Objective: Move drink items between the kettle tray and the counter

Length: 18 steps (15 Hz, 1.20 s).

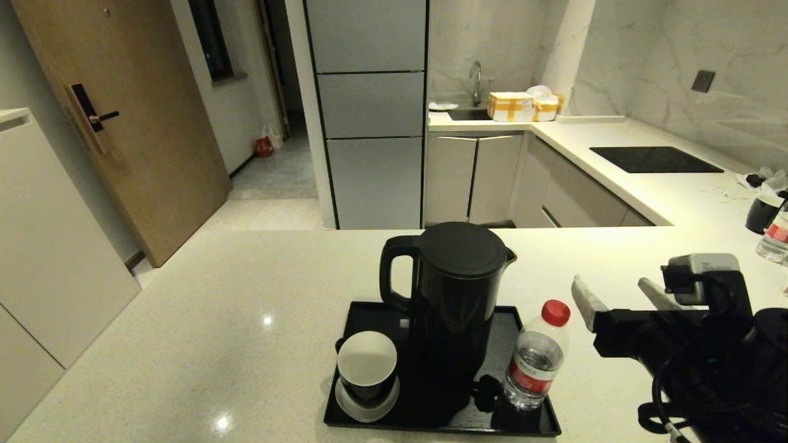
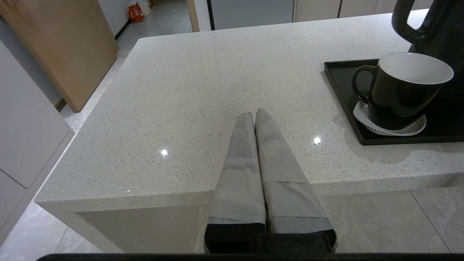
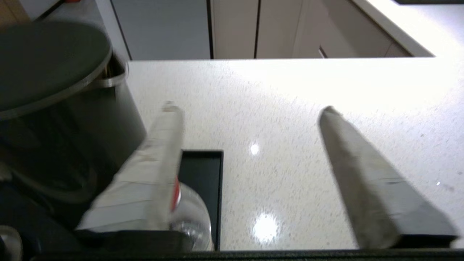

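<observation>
On the counter (image 1: 215, 307) lies the black kettle tray (image 1: 369, 315). It carries the tall black kettle (image 1: 458, 295), the small black cup (image 1: 367, 366) on its saucer, and the red-capped water bottle (image 1: 535, 357) at the tray's right edge. My right gripper (image 1: 612, 284) hangs open just right of the bottle, above the counter, holding nothing. In the right wrist view the gripper (image 3: 249, 108) spans bare counter, with the bottle (image 3: 192, 214) behind one finger and the kettle (image 3: 54, 108) beside it. My left gripper (image 2: 253, 116) is shut and empty over the counter's near edge, left of the cup (image 2: 402, 90).
A second dark cup (image 1: 763, 212) and another bottle (image 1: 777, 237) stand at the far right of the counter. The glossy cooktop panel (image 1: 652, 159) is set into the back right worktop. A white saucer (image 2: 391, 125) sits under the tray's cup.
</observation>
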Tool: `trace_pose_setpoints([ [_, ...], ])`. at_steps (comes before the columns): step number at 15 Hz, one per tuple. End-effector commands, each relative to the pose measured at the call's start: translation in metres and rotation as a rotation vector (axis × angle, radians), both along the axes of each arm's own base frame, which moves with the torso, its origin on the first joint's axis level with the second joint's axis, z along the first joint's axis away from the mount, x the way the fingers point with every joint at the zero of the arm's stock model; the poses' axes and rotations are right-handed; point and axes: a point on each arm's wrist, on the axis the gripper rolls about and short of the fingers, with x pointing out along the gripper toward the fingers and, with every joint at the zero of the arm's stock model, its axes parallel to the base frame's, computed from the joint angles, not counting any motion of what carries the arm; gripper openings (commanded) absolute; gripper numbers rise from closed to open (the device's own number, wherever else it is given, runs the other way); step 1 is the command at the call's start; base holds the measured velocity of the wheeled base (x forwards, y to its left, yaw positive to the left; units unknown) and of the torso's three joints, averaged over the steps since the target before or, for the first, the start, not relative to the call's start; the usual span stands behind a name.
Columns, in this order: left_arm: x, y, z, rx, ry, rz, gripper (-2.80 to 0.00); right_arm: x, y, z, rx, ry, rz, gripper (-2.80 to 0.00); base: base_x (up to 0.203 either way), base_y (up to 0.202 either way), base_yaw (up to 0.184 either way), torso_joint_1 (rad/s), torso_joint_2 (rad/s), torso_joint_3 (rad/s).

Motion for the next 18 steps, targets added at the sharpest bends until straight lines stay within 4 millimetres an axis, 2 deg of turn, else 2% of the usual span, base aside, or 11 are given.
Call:
trace_pose_setpoints([
  [1,0.0,0.0,0.0,0.0,-0.002,0.0,-2.8,0.0,-0.008,0.034,0.049,-0.071,-0.032,-2.8,0.0,0.0,0.0,0.0,0.0,0.0],
  [3,0.0,0.0,0.0,0.0,0.0,0.0,-2.8,-0.002,-0.01,0.05,0.049,-0.07,-0.036,-2.8,0.0,0.0,0.0,0.0,0.0,0.0],
  [6,0.0,0.0,0.0,0.0,0.0,0.0,-2.8,-0.007,-0.015,0.056,0.046,-0.065,-0.043,-2.8,0.0,0.0,0.0,0.0,0.0,0.0],
  [8,0.0,0.0,0.0,0.0,0.0,0.0,-2.8,-0.013,-0.024,0.067,0.04,-0.074,-0.076,-2.8,0.0,0.0,0.0,0.0,0.0,0.0],
  [9,0.0,0.0,0.0,0.0,0.0,0.0,-2.8,-0.013,-0.03,0.076,0.031,-0.077,-0.119,-2.8,0.0,0.0,0.0,0.0,0.0,0.0],
  [11,0.0,0.0,0.0,0.0,0.0,0.0,-2.8,-0.023,-0.05,0.116,0.046,-0.128,-0.238,-2.8,0.0,0.0,0.0,0.0,0.0,0.0],
  [13,0.0,0.0,0.0,0.0,0.0,0.0,-2.8,-0.049,-0.077,0.142,0.042,-0.145,-0.358,-2.8,0.0,0.0,0.0,0.0,0.0,0.0],
  [14,0.0,0.0,0.0,0.0,-0.002,-0.002,-2.8,-0.066,-0.091,0.15,0.038,-0.154,-0.428,-2.8,0.0,0.0,0.0,0.0,0.0,0.0],
  [16,0.0,0.0,0.0,0.0,-0.001,0.0,-2.8,-0.1,-0.112,0.154,0.027,-0.184,-0.569,-2.8,0.0,0.0,0.0,0.0,0.0,0.0],
  [18,0.0,0.0,0.0,0.0,-0.002,0.0,-2.8,-0.14,-0.126,0.141,0.006,-0.222,-0.681,-2.8,0.0,0.0,0.0,0.0,0.0,0.0],
])
